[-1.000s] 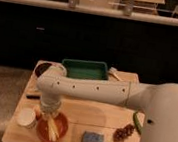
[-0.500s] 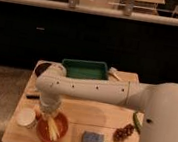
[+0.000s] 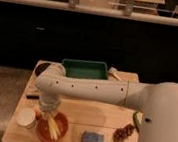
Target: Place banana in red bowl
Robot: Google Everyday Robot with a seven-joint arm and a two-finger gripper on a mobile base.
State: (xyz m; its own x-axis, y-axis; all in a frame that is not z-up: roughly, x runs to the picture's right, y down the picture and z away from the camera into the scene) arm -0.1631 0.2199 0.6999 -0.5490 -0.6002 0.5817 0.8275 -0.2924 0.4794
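You see the claw (image 3: 49,114) just over the red bowl (image 3: 64,129), where the banana (image 3: 51,129) lies; its grip I cannot tell.

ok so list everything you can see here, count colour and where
table: 1, wooden, centre of view
tray: 1, green, back of the table
bowl: 1, red, front left of the table
banana: 1, yellow, in the bowl, below the hand
cup: 1, white, just left of the bowl
sponge: 1, blue, front centre
grapes: 1 bunch, dark red, front right
arm: 1, white, reaching from the right across the table
hand: 1, pale, just above the bowl
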